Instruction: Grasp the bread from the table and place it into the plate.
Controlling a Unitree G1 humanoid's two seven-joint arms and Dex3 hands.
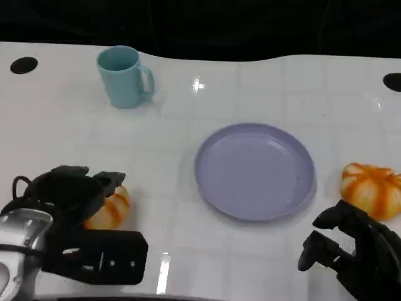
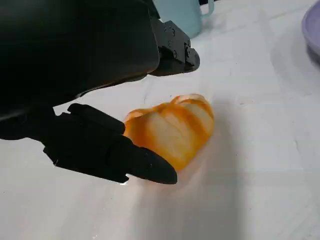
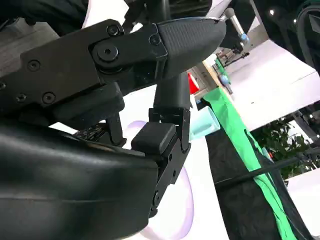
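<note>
The left hand (image 1: 78,197) is spread around a bread (image 2: 172,130) lying on the white table (image 1: 188,263) left of the purple plate (image 1: 254,170), one finger at its side. The right hand (image 1: 354,248) holds nothing, fingers loosely curled, just right of the plate and below a second bread (image 1: 371,189). A teal mug (image 1: 123,76) stands beyond the plate to its left.

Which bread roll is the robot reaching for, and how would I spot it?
Start at the purple plate mid-table. One orange-striped bread roll lies to its right; the other bread roll lies to its left, between the fingers of the left robot hand. That one is it.
</note>
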